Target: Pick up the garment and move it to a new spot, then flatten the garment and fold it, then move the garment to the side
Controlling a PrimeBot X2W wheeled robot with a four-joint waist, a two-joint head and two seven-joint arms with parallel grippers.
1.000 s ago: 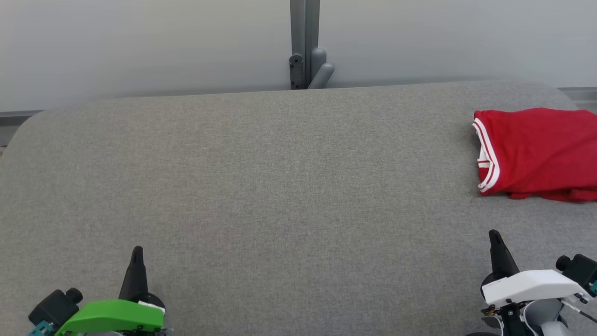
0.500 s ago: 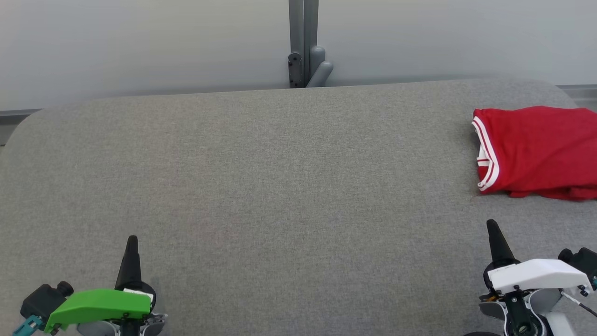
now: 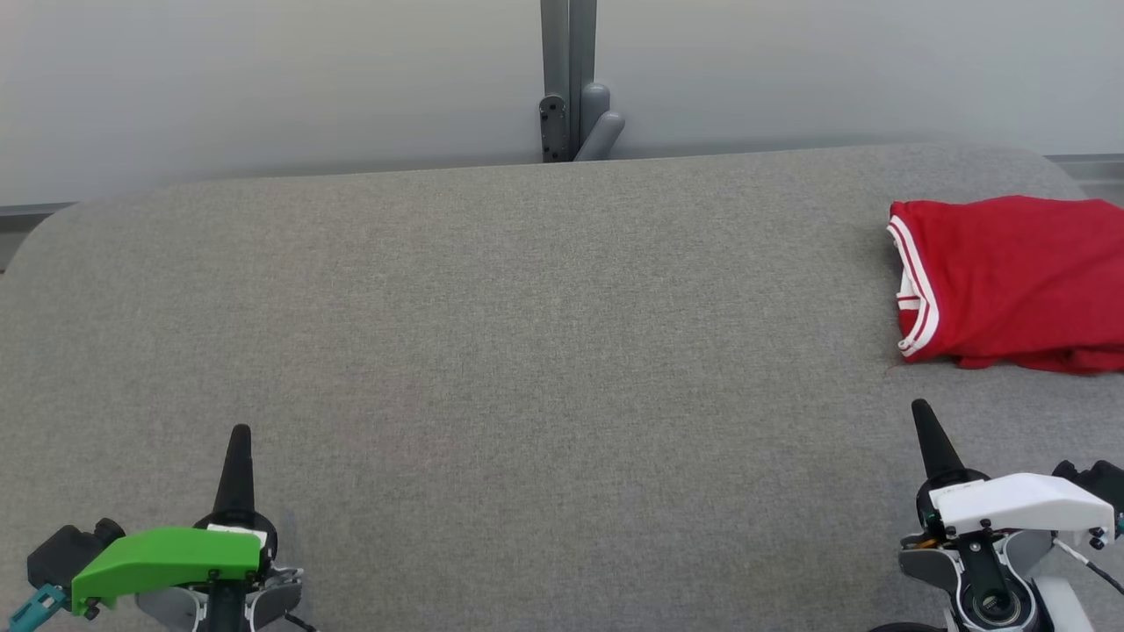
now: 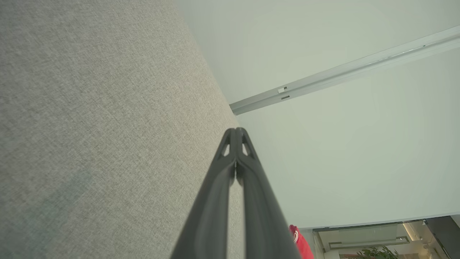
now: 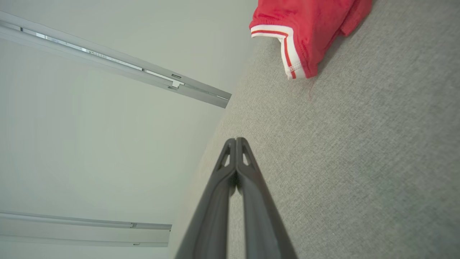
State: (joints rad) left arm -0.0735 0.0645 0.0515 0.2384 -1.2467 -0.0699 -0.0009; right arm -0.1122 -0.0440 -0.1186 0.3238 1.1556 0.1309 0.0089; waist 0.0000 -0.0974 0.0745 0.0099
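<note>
We record: red garment [image 3: 1010,281], folded, lying at the far right of the grey padded table [image 3: 527,351]. Our left gripper [image 3: 239,436] and right gripper [image 3: 922,412]: fingers pressed together, holding nothing, both apart from the garment.

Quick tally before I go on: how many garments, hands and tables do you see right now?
Garment: 1, red with white trim, at the table's far right
Hands: 2, left hand and right hand, both shut and holding nothing
Table: 1, grey
Total: 4
</note>
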